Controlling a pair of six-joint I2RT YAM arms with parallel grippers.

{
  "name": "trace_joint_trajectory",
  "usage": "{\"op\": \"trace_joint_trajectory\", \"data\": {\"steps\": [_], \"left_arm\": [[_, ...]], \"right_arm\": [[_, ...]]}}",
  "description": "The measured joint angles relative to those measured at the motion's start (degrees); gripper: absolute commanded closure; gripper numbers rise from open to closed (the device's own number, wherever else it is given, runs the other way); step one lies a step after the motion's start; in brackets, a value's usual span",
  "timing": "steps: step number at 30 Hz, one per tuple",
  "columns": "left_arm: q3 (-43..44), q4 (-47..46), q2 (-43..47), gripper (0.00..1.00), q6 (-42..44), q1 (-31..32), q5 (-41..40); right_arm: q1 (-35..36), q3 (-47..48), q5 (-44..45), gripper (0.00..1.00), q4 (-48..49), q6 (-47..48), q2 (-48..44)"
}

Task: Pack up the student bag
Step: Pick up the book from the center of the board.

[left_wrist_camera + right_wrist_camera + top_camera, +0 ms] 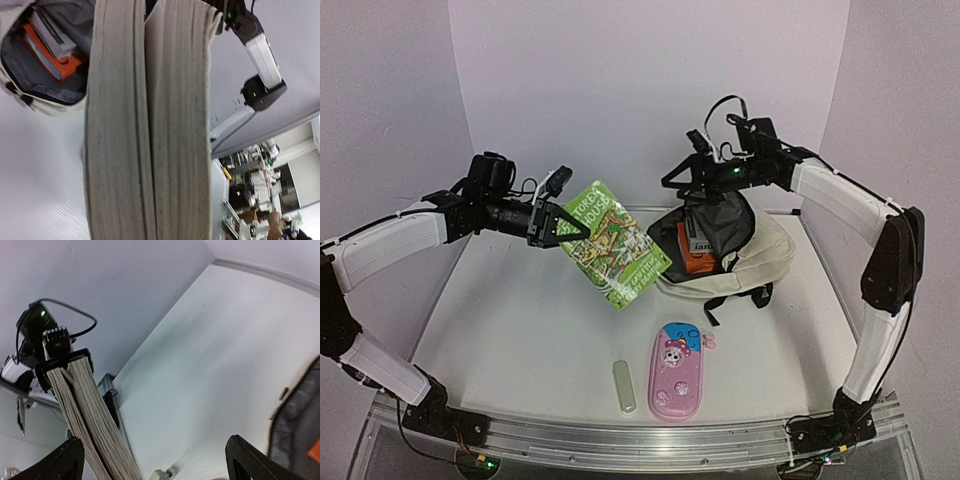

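The left gripper (563, 226) clamps the green book (617, 246) by one edge, holding it tilted in the air at 9 o'clock of the student bag (765, 255), probably lined up to slide into its mouth. The bag lies at 2 o'clock on the table (520, 340). The right gripper (692, 180) hovers over its 12 o'clock rim with fingers wide and empty, seemingly placed to tend the opening.

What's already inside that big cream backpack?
Through the open top of the student bag, an orange book and a greyish book beside it show against the grey lining. Anything deeper is hidden by them and the bag's fabric.
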State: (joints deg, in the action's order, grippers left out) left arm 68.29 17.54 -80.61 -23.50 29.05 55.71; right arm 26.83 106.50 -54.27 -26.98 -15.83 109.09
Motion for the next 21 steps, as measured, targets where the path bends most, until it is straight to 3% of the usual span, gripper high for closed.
{"op": "trace_joint_trajectory", "data": {"steps": [5,11,21], "left_arm": [[-8.6,-16.9,4.8,0.95,-13.3,-4.9,-8.2],[-13.3,-32.7,6.7,0.97,-25.9,-6.6,-16.7],[-18.0,-52.1,6.4,0.97,-39.6,-6.5,-18.3]], "right_arm": [[-3.4,-3.0,3.7,0.02,1.4,-1.8,-3.7],[-0.5,-11.1,2.1,0.02,8.1,-6.6,-9.1],[8.3,-10.4,2.4,0.02,11.3,-7.7,-7.9]]}}
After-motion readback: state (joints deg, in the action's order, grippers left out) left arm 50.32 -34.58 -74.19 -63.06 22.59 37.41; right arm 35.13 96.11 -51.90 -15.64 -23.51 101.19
